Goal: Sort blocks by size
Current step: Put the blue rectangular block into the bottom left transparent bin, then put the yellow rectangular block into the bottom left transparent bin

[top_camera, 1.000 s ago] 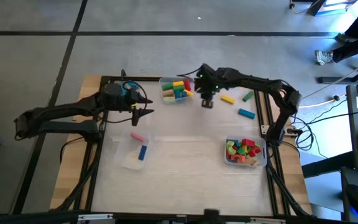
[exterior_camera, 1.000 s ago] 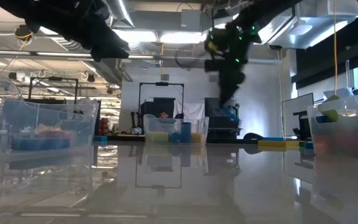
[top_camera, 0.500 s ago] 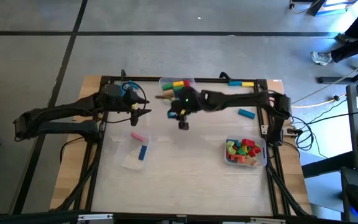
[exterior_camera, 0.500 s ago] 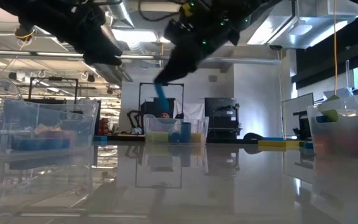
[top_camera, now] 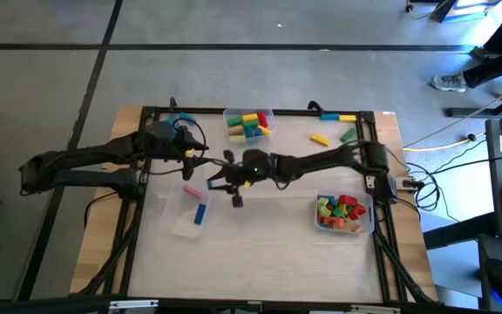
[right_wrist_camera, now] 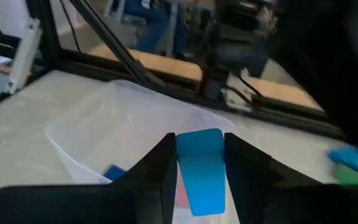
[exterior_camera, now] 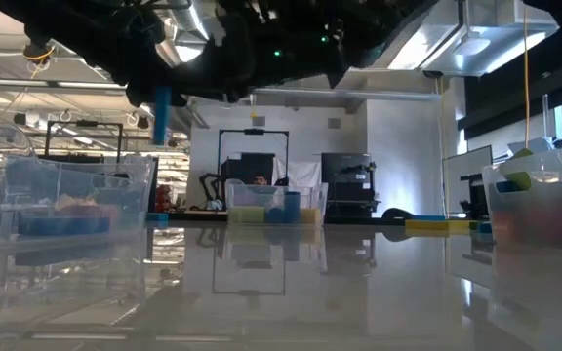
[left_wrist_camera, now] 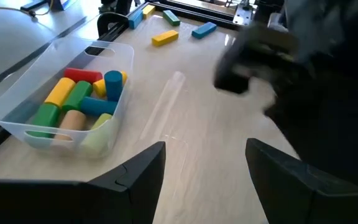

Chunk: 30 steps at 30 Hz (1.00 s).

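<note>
My right gripper (top_camera: pixel 219 180) reaches across the table's middle, shut on a blue block (right_wrist_camera: pixel 201 168) that also shows high up in the low view (exterior_camera: pixel 162 107). It is above the clear left bin (top_camera: pixel 181 225), which holds a pink bar (top_camera: pixel 195 191) and a blue bar (top_camera: pixel 200 213). My left gripper (left_wrist_camera: pixel 204 180) hangs open at the far left, near the far bin (left_wrist_camera: pixel 17 124) of coloured cylinders. A yellow block (top_camera: pixel 319 138) and a green block (top_camera: pixel 348 134) lie flat on the table at the far right. My right gripper pinches the blue block by two opposite sides (right_wrist_camera: pixel 182 171) between its two fingers. The fingers come nearly level from the table's right side. The block is lifted clear of the table and stands upright in the low view.
A right bin (top_camera: pixel 322 225) of mixed chunks stands near the right edge. More blocks (top_camera: pixel 331 115) lie on the black frame at the far edge. The right arm (top_camera: pixel 321 161) spans the table's middle, close to my left gripper.
My right gripper has swept from beside the far bin toward the table's left and near side, tipping from pointing down to almost level. The blue block has gone along in its hold, clear of the table.
</note>
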Available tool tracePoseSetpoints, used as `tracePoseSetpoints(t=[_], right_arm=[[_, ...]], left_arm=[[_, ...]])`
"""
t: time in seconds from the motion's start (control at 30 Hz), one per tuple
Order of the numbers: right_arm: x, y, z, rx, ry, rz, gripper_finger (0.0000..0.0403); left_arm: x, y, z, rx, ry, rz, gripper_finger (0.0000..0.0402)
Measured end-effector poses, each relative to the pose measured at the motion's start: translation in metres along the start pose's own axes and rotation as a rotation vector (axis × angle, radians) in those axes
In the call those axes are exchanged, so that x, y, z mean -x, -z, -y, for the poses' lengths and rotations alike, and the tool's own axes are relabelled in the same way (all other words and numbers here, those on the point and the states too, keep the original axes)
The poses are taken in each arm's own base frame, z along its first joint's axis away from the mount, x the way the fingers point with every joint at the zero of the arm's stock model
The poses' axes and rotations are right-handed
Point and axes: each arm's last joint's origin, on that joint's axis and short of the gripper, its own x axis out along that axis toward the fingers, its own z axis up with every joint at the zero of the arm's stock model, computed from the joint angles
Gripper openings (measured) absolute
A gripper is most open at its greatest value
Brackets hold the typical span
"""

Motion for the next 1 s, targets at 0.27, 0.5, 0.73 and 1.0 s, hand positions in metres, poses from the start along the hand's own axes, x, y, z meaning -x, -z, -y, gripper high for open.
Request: tracePoseSetpoints(t=[0.27, 0.5, 0.73, 1.0], right_arm=[[-0.027, 0.010, -0.012, -0.023, -0.001, 0.179, 0.0115], [-0.036, 0.005, -0.008, -0.066, -0.006, 0.142, 0.0123], [-0.036, 0.007, -0.008, -0.079, -0.007, 0.122, 0.0191], [-0.033, 0.005, -0.007, -0.057, 0.017, 0.082, 0.0214]], left_arm=[[0.000, 0.000, 0.000, -0.008, 0.000, -0.001, 0.0218], [0.000, 0.002, 0.000, -0.009, -0.001, -0.016, 0.0218], [0.000, 0.001, 0.000, -0.010, -0.001, -0.014, 0.0218], [0.000, 0.002, 0.000, -0.017, -0.001, -0.016, 0.0218]])
